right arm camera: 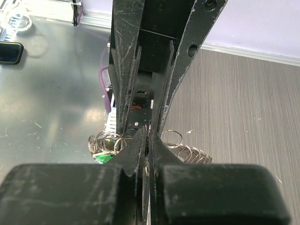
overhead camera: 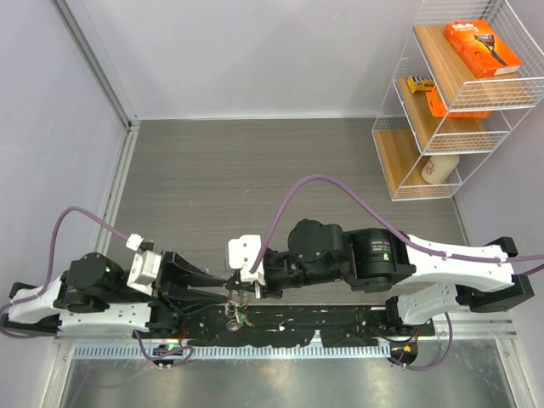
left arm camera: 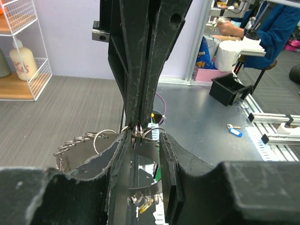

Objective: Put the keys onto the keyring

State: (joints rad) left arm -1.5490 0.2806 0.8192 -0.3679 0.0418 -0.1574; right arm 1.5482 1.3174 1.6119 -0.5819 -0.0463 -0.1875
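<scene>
Right fingers (right arm camera: 138, 150) are pressed shut, pinching the thin silver wire of the keyring (right arm camera: 172, 138) at their very tips. Left fingers (left arm camera: 171, 154) stand apart with a clear gap between them, and the keyring's wire sits in that gap at the tips. The two pairs of fingers point straight at each other, tips almost meeting. The closed right pair comes in from the right, and the parted left pair comes in from the left.

From above, this meeting point is low in the middle of the view, between the two arm bases. It lies over the dark rail along the near edge of the table (overhead camera: 255, 170). The keyring hangs there just below the fingertips. Whether it touches the surface beneath cannot be told.

In the left wrist view, a loop of ring wire curves out to the left of the pinch. Many small silver wire loops fan out beyond it like spokes. In the right wrist view, loops show on both sides of the closed tips, with more loops spread to the right. A small bright green tag (right arm camera: 105, 158) peeks out low on the left.

At the far right corner stands a white wire shelf (overhead camera: 399, 127) holding an orange box (overhead camera: 483, 47) and a pale bottle (overhead camera: 439, 167).
</scene>
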